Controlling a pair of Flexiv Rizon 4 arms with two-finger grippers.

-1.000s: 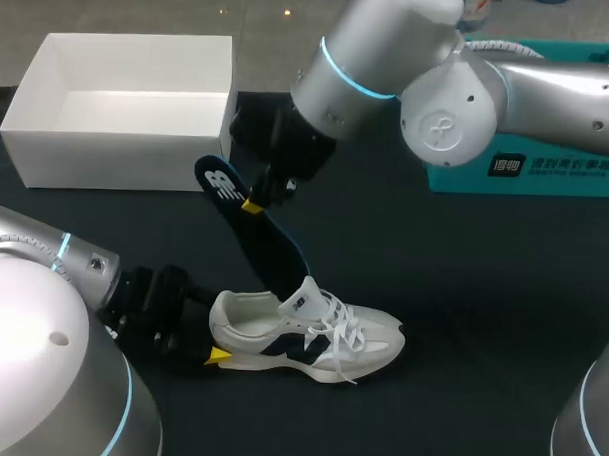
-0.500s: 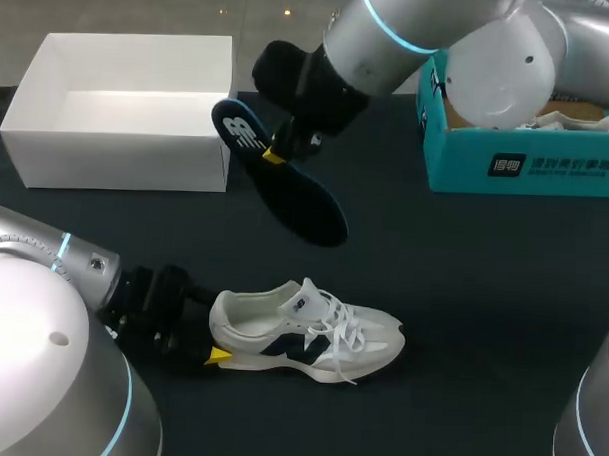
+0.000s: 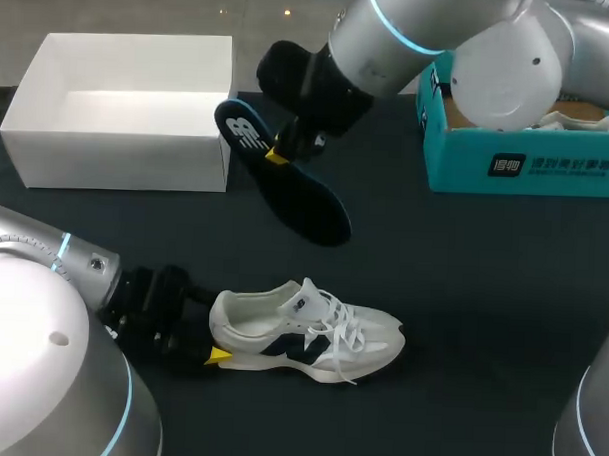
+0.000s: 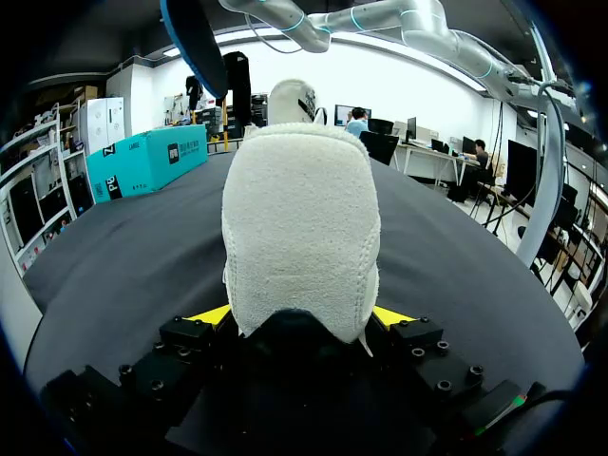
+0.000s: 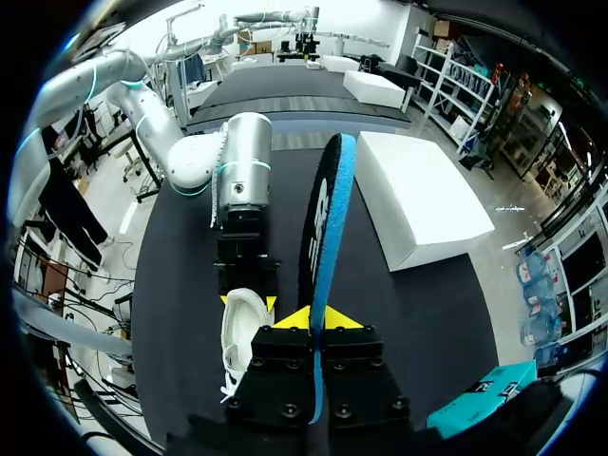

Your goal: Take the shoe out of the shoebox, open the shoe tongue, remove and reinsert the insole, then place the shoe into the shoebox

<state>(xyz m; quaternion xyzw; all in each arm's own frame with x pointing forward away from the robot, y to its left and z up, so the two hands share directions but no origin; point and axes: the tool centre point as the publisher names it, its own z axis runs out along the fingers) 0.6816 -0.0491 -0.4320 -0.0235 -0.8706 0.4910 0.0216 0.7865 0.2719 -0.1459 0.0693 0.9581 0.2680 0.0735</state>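
A white and navy sneaker (image 3: 311, 333) stands upright on the black table (image 3: 462, 294), toe to the right. My left gripper (image 3: 217, 335) holds its heel; in the left wrist view the yellow tips (image 4: 211, 314) press both sides of the white heel (image 4: 302, 228). My right gripper (image 3: 277, 155) is shut on a dark blue insole (image 3: 291, 183), which hangs tilted in the air above the table, between the sneaker and the white shoebox (image 3: 117, 141). In the right wrist view the insole (image 5: 323, 228) stands edge-on between the fingers (image 5: 294, 318), with the sneaker (image 5: 242, 332) below.
The white shoebox stands open at the back left with nothing inside. A teal shoebox (image 3: 517, 165) with another shoe sits at the back right, under my right arm. Bare black table lies right of the sneaker and in front of it.
My right gripper has pulled the insole up out of the sneaker and carried it back and slightly right. In the last half second it barely moved. The left arm and the sneaker stayed still.
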